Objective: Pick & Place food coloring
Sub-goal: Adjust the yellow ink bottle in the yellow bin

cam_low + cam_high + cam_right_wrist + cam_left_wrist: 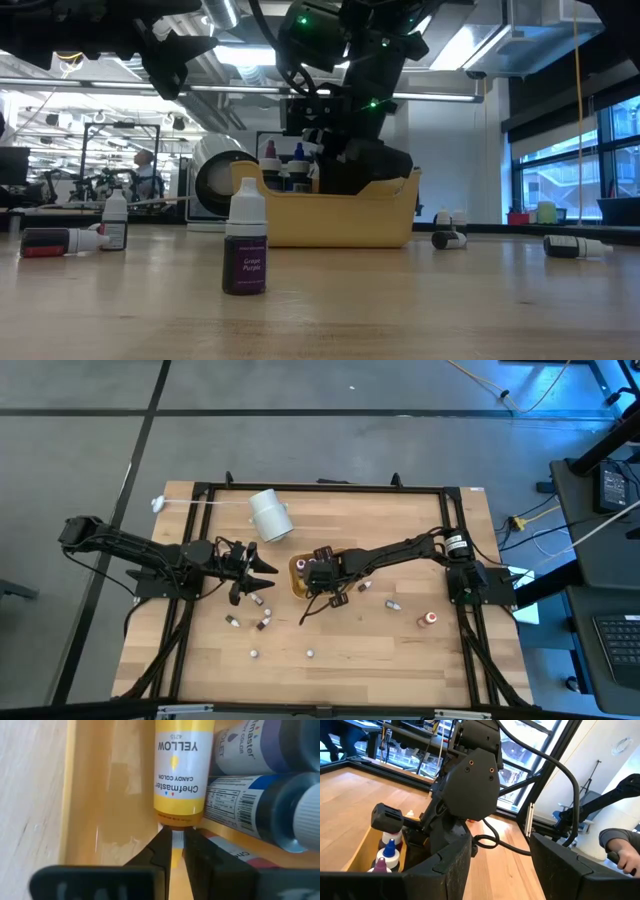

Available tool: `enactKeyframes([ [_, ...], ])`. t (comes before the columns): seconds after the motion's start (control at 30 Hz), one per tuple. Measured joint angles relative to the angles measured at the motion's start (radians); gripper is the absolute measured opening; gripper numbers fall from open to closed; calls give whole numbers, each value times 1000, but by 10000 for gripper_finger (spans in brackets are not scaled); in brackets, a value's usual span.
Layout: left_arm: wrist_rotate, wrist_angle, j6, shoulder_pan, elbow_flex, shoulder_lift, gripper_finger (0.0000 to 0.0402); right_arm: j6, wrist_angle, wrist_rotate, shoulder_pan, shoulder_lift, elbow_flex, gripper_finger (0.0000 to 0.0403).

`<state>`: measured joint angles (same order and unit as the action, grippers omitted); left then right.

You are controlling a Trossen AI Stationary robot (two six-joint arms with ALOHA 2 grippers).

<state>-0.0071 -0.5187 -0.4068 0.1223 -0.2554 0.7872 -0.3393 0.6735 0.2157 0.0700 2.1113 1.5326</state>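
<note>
Right gripper [172, 840] in orange tray [115, 795], pinching yellow bottle [182, 765]

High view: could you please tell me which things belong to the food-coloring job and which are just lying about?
Job: yellow bottle in the tray; loose bottles on the table; right gripper, shut at the yellow bottle; left gripper, open, waiting beside the tray.
Lying about: white cylinder.

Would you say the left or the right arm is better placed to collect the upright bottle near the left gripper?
Left. The left gripper hovers open near that upright bottle, while the right gripper is shut inside the orange tray at the yellow bottle.
</note>
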Motion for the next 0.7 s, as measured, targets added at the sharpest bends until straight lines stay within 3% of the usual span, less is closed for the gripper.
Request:
enactKeyframes([
  [0.23, 0, 0, 0, 0, 0, 0, 196, -1, -2, -3, -1, 0, 0, 75],
  [0.53, 0, 0, 0, 0, 0, 0, 196, -44, -7, -93, 0, 3, -1, 175],
  [0.7, 0, 0, 1, 0, 0, 0, 196, -49, -34, -98, -2, 4, -2, 199],
])
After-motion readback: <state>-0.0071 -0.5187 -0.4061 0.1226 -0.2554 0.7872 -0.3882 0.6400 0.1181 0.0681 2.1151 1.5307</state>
